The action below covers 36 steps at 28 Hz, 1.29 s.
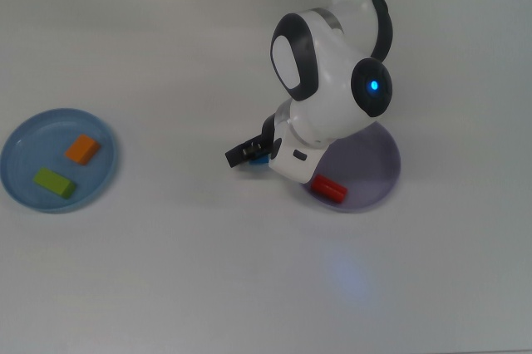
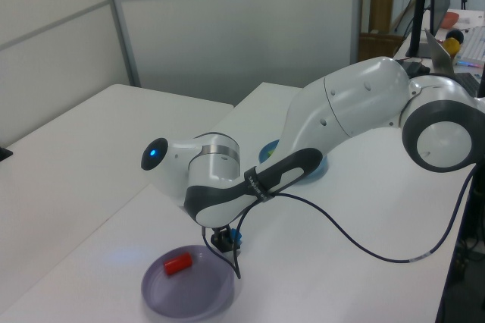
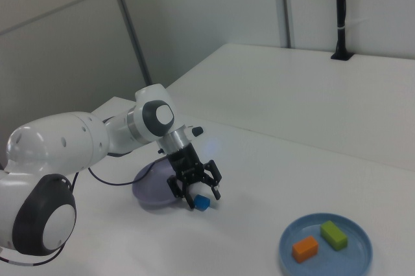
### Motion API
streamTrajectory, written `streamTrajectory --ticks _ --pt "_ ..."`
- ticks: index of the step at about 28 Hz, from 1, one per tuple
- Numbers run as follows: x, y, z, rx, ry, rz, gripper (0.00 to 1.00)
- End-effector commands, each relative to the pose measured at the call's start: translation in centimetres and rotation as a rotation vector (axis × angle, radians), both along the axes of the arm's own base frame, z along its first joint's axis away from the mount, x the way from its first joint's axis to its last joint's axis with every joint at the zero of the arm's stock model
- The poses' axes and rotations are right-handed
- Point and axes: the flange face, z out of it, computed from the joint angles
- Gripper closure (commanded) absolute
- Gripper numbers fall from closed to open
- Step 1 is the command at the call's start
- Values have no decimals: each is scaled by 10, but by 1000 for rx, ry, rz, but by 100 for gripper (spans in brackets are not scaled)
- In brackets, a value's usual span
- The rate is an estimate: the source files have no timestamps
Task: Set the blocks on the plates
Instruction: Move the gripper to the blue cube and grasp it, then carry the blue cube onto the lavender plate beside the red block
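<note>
The blue cube [image 1: 263, 159] sits on the white table just off the lavender plate [image 1: 374, 163], on the top view's left of it. My gripper [image 1: 248, 154] is low over the cube and open, its fingers spread to either side of the cube [image 3: 202, 203] in the right view. The red block [image 1: 329, 189] lies on the lavender plate, near its front rim. The orange block [image 1: 82, 149] and the green block [image 1: 54, 182] lie on the light blue plate [image 1: 41, 134] at the top view's far left. My arm hides part of the lavender plate.
The white arm [image 1: 328, 88] leans over the table from the top view's upper edge. A black cable [image 2: 364, 251] trails across the table in the left view. Bare white table [image 1: 183, 246] stretches between the two plates.
</note>
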Motion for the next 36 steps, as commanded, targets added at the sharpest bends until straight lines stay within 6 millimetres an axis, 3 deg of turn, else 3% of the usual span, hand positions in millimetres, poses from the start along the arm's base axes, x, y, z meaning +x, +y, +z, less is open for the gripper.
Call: streamTrajectory --ticks 1,2,3,16,22,23,28,36 --pt "0 -1 -3 -2 -7 31 90" --pt "0 -1 -3 -2 -7 31 98" --pt "0 -1 -3 -1 -9 26 100" --pt "1 0 -1 1 -12 26 100" --pt "3 6 34 20 -63 33 100" --pt "6 9 46 33 -85 32 100" --pt "4 33 66 76 -111 51 100" --pt "-10 80 73 101 -127 91 100"
